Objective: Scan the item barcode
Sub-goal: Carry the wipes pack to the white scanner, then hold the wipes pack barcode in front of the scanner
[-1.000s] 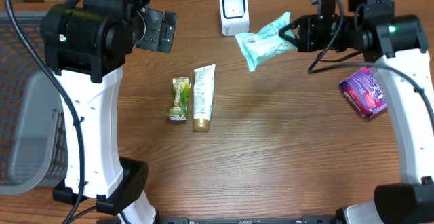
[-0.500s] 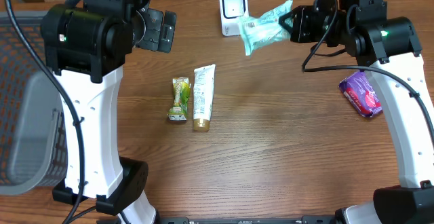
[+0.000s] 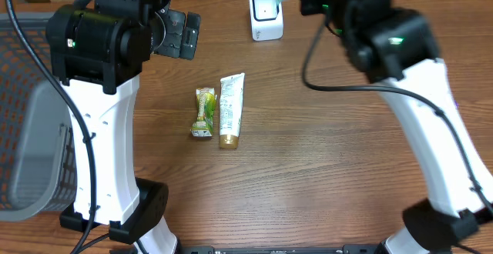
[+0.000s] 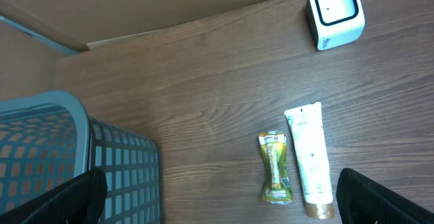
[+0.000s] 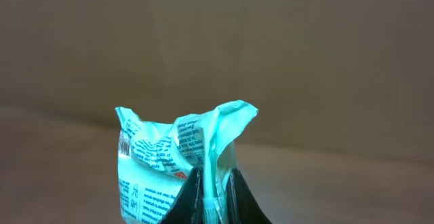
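The crinkly teal plastic packet (image 5: 173, 166) is held up at the far edge of the brown wooden table (image 3: 308, 169), just beside the small white box scanner (image 3: 266, 14). The right fingers (image 5: 239, 200) are pinched on its edge. Its black print is too small to read. The left fingers (image 4: 380, 200) are wide apart, holding nothing.

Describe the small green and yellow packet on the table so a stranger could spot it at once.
In the overhead view, below the white box-shaped scanner on the brown wooden table, two items lie side by side. The small green and yellow packet is the left one. Unlike the longer white tube with a gold cap, it is short and colourful.
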`<state>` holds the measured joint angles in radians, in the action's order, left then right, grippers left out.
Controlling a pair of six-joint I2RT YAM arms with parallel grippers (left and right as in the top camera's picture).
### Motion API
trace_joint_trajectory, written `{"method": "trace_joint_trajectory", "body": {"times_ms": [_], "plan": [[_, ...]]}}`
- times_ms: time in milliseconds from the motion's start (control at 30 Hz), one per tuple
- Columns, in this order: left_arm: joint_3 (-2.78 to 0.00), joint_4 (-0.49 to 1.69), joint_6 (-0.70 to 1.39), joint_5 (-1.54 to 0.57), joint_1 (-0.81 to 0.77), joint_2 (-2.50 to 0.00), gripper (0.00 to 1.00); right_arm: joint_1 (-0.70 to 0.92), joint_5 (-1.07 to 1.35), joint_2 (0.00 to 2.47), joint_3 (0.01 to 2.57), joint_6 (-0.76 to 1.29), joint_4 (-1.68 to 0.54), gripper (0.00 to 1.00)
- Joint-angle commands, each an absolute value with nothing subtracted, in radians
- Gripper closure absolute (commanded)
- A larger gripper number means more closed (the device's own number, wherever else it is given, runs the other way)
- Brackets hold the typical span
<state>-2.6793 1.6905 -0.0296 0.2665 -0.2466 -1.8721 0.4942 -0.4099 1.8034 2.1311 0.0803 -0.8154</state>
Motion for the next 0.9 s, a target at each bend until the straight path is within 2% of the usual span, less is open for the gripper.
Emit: {"method": "trace_joint_trajectory", "body": {"times_ms": [0, 200, 433, 633, 867], "plan": [[-2.685, 1.689, -0.034, 0.273, -0.242, -1.872, 0.00, 0.512, -0.765, 1.913, 2.141, -0.106, -0.741, 0.96], [-2.685, 1.689, -0.034, 0.273, -0.242, -1.872, 0.00, 0.516, -0.897, 2.086, 2.140, -0.358, -0.542, 0.96], [-2.685, 1.689, -0.034, 0.273, -0.242, -1.872, 0.00, 0.535, -0.920, 2.233, 2.140, -0.691, -0.269, 0.96], [-2.685, 1.689, -0.034, 0.273, -0.242, -1.872, 0.01, 0.564, -0.888, 2.315, 2.140, -0.980, -0.210, 0.96], [-2.685, 1.689, -0.034, 0.273, -0.242, -1.872, 0.00, 0.566, -0.851, 2.401, 2.140, -1.054, 0.017, 0.96]]}}
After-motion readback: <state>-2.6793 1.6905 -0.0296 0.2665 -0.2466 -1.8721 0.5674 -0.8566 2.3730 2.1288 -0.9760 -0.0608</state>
